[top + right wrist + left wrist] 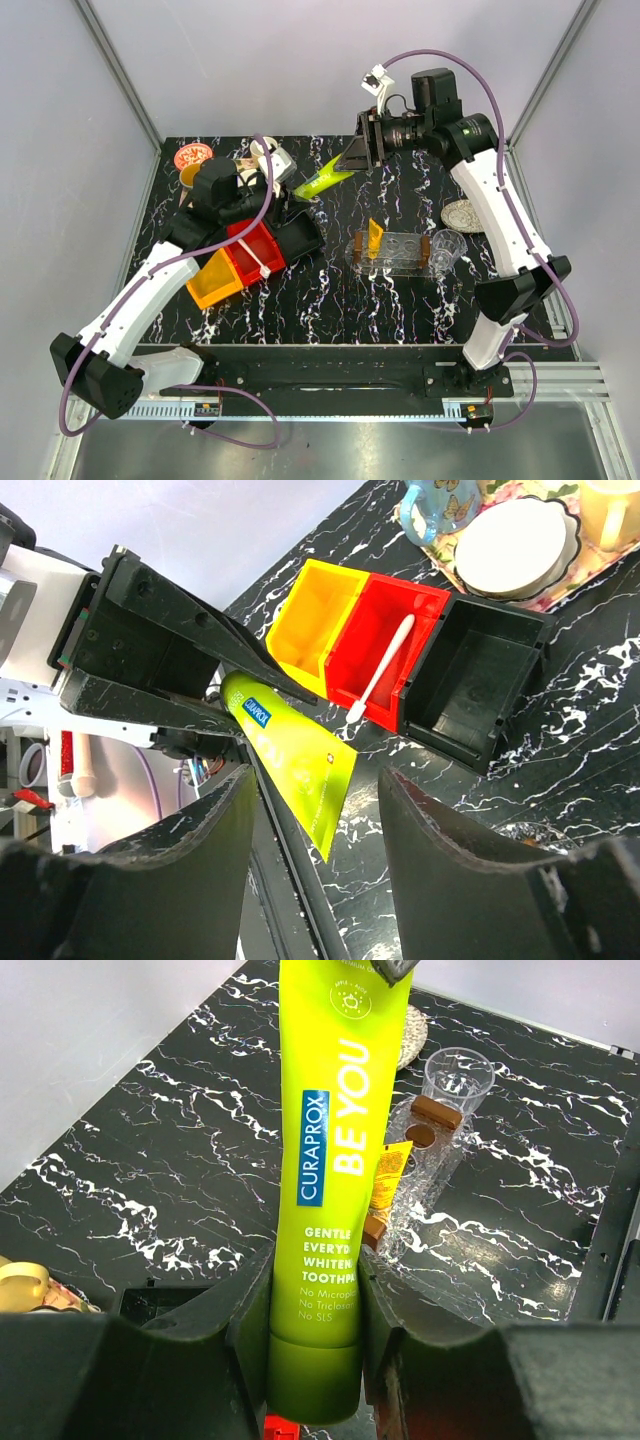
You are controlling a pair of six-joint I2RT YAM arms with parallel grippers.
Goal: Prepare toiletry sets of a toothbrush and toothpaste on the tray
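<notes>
- Nearest, the toothbrush (383, 668) lies loose in the red bin (360, 630) on the worktop, below the left arm, probably stored there for a later step.
- Beyond it, the orange tube (375, 238) stands in the clear rack (392, 252).
- The left fingers (252, 1310) clamp the cap end of the green toothpaste tube (335, 1160), lifting it off the worktop with its flat end pointing away, seemingly offered for a handover.
- Farthest, the right fingers (235, 810) stand wide apart and hold nothing. The tube's flat end lies between them, and I cannot tell whether it touches either.
</notes>
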